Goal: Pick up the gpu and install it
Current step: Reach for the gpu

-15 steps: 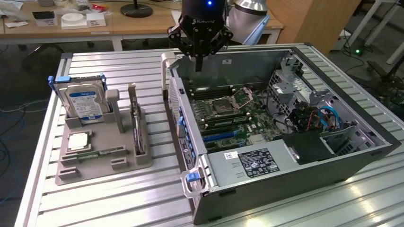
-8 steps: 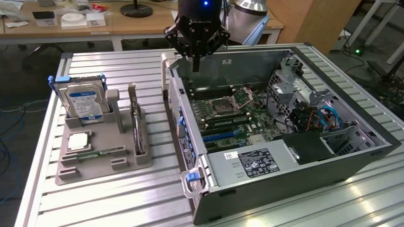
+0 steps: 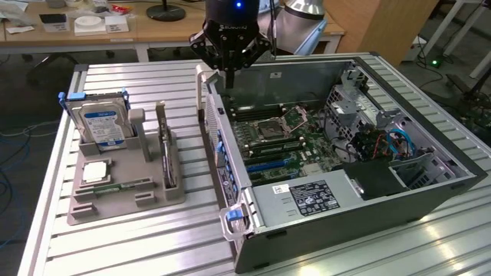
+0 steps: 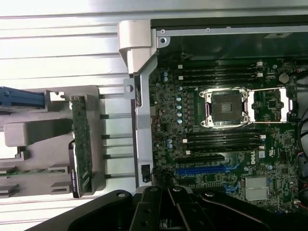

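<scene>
The gpu (image 3: 165, 148) stands on edge in a slot of the grey holder (image 3: 153, 201), to the exterior view's left of the open computer case (image 3: 429, 190). In the wrist view the gpu (image 4: 82, 144) shows its green board edge-on with the metal bracket at one end. My gripper (image 3: 229, 77) hangs above the case's inside, near the wall closest to the holder. Its fingers are shut with nothing between them. The wrist view shows the black gripper (image 4: 166, 211) closed over the motherboard's edge, apart from the gpu.
A silver hard drive (image 3: 102, 123) with a blue label stands in the holder, with a processor (image 3: 94, 171) and a memory stick (image 3: 115, 187) lying in front. Inside the case lie the motherboard (image 4: 221, 144), a blue slot (image 4: 207, 169), a power supply (image 3: 307, 198) and cables (image 3: 391, 144).
</scene>
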Controlling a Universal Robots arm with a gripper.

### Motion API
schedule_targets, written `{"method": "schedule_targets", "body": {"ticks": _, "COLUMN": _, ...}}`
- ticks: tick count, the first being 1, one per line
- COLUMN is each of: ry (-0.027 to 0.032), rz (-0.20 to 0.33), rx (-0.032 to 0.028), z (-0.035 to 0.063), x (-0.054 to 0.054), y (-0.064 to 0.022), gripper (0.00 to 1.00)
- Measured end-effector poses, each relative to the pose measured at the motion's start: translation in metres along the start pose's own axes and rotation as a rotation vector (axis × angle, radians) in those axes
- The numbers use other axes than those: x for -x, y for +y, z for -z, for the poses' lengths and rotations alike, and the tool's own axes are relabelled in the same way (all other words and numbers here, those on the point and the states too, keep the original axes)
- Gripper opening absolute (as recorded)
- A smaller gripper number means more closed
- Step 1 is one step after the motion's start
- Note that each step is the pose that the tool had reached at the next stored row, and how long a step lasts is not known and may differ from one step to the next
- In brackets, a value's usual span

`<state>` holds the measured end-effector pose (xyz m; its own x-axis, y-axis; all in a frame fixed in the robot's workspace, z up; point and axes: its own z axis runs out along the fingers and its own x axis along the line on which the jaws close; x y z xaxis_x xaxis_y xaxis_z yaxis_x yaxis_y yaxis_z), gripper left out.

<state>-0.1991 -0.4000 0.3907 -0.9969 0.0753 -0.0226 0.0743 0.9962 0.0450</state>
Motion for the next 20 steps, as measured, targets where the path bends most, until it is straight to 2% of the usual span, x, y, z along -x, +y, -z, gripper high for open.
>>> {"method": "schedule_targets", "body": {"ticks": 20, "ry": 0.001, "rz": 0.0, "rx": -0.0001, "z": -0.0012, "x": -0.028, "y": -0.0024, "gripper": 0.11}}
